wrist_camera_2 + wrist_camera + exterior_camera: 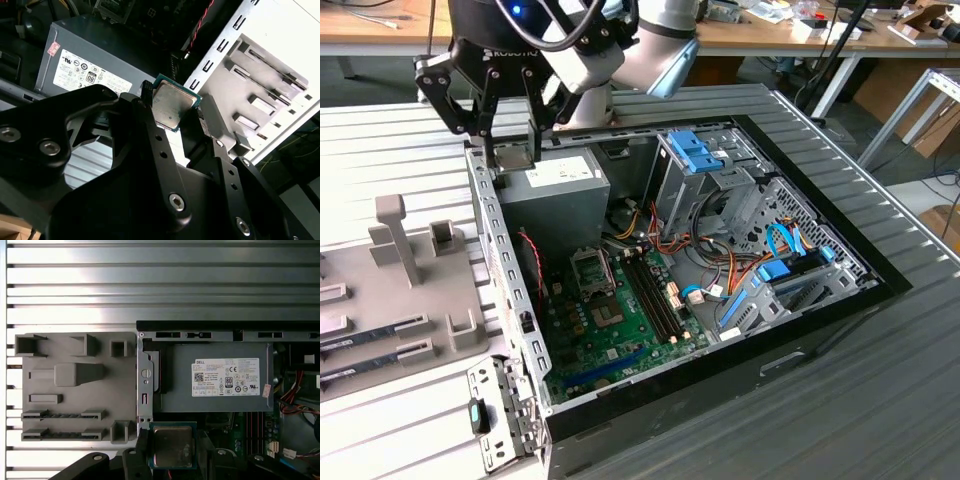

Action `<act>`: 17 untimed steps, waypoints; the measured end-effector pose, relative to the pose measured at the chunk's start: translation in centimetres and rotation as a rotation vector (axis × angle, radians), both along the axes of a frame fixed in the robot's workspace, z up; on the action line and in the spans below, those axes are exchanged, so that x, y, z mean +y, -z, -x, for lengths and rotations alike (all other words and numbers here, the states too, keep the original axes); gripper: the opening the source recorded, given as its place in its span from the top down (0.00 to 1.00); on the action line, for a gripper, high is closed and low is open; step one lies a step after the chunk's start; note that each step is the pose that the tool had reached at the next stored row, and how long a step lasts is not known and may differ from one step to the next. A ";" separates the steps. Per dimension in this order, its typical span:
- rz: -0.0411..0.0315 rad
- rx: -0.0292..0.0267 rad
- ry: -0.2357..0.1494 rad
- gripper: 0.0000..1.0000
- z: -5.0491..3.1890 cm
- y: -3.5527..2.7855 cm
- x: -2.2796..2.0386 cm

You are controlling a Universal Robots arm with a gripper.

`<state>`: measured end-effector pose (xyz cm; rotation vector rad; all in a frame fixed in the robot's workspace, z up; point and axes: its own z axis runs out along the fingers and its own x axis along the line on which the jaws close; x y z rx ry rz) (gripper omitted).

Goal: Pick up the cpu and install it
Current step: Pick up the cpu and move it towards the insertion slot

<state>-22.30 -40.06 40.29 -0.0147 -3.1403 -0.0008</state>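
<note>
The cpu (172, 106) is a small square chip with a green edge and a silver-grey metal top. My gripper (173, 104) is shut on it, one black finger on each side. In the first wrist view the cpu (172, 446) sits between the fingers of the gripper (172, 440), over the case wall beside the power supply. In the exterior view the gripper (510, 145) hangs above the open computer case's far corner on the exterior view's left. The silver-grey square socket frame (590, 268) lies on the green motherboard (620, 330), lower and nearer than the gripper.
A grey power supply (555, 195) stands in the case right under the gripper. A grey fixture tray (390, 290) with upright posts and memory sticks lies at the exterior view's left. Memory slots (655, 295), loose cables and a blue-tabbed drive cage (700, 150) crowd the case.
</note>
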 end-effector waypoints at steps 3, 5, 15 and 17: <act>0.0001 0.0000 0.000 0.53 -0.33 0.06 0.00; 0.0001 0.0000 0.000 0.53 -0.54 0.10 0.00; 0.0004 0.0001 0.000 0.53 -1.51 0.27 0.00; 0.0004 0.0000 0.000 0.53 -1.86 0.33 0.00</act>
